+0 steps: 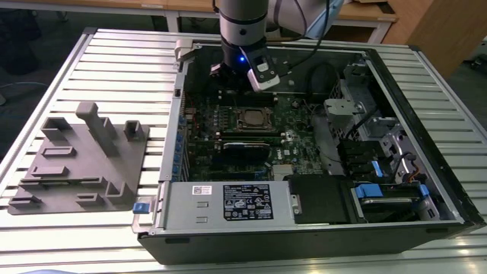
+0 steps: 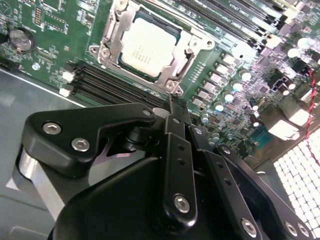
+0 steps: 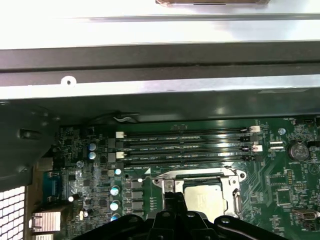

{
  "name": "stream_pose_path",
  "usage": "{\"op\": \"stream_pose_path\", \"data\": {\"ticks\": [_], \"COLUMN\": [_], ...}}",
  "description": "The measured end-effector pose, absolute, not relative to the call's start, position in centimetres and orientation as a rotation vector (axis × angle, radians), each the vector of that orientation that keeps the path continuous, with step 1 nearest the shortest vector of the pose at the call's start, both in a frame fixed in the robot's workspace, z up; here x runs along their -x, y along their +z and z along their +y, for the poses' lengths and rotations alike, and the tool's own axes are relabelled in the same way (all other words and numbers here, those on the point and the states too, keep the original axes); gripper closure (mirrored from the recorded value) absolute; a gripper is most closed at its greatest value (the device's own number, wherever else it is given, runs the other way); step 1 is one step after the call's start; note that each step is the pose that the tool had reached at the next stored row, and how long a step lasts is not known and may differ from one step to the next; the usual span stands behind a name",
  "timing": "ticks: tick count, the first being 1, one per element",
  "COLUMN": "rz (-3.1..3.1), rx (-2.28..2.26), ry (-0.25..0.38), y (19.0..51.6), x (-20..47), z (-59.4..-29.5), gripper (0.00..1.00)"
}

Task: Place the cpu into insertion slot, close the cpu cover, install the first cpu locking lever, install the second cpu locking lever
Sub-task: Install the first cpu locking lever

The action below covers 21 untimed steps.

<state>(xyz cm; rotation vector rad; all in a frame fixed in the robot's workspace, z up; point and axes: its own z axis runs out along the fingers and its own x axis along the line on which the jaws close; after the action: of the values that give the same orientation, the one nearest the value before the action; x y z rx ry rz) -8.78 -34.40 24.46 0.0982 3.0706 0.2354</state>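
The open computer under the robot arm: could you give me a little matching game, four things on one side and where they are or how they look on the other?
Things:
1 cpu
2 cpu cover
3 gripper
4 grey moulded tray

Descriptions:
a lies on the slatted table, at the exterior view's left
b silvery frame lying flat around the chip
c black, hanging over the green board
d dull silver-tan square

Pairs: 1-d, 2-b, 3-c, 4-a.
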Motion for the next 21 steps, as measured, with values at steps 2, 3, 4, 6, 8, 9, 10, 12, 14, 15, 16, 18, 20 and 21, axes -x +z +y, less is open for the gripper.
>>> {"op": "stream_pose_path", "data": {"ticks": [2,3,4,6,8,9,10,12,14,15,16,18,20,21], "rz": [3.071,3.071,3.071,3.071,3.07,3.071,3.071,3.071,3.071,3.071,3.071,3.071,3.071,3.071], "rx": [-0.098,-0.098,-0.098,-0.098,-0.098,-0.098,-0.098,-0.098,-0.098,-0.098,-0.098,-0.098,-0.098,-0.098], "ry": [0.236,0.236,0.236,0.235,0.236,0.236,0.235,0.236,0.235,0.235,0.235,0.235,0.236,0.235], "y": [24.4,24.4,24.4,24.4,24.4,24.4,24.4,24.4,24.4,24.5,24.5,24.7,24.8,24.8], "x": [9.1,9.3,9.4,9.8,9.9,10.0,10.0,10.0,10.0,10.0,10.0,10.0,10.0,10.0], "z": [-34.4,-34.4,-34.4,-34.4,-34.4,-34.4,-34.4,-34.4,-34.4,-34.4,-34.4,-34.4,-34.4,-34.4], "gripper": [0.89,0.89,0.89,0.89,0.89,0.89,0.89,0.89,0.89,0.89,0.89,0.89,0.89,0.89]}}
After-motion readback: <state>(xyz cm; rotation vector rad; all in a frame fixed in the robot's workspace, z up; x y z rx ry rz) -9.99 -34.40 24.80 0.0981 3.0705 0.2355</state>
